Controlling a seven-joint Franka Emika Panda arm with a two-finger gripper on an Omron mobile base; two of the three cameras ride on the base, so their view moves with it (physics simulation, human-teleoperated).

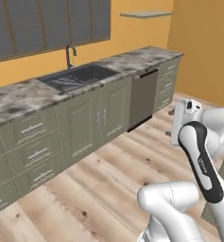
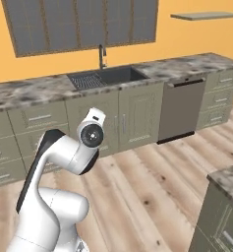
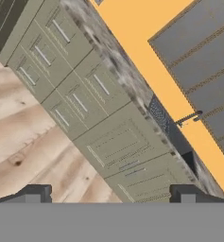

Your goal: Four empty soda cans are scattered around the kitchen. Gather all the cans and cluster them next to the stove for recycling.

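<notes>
While tool (image 3: 111, 194) gapes wide, veined marble counter (image 1: 19, 97), panelled grey-green cabinets (image 1: 85, 123), plank floor (image 1: 108, 189).

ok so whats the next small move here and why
Probably drive or turn the base to look elsewhere. The gripper is open and holds nothing, the arm is folded back over the floor, and the marble counter with the sink has no soda can or stove on this stretch, so there's nothing within reach to grasp yet.

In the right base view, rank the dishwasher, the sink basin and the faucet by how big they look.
1. dishwasher
2. sink basin, foreshortened, so the gap is unsure
3. faucet, clearly smallest
</notes>
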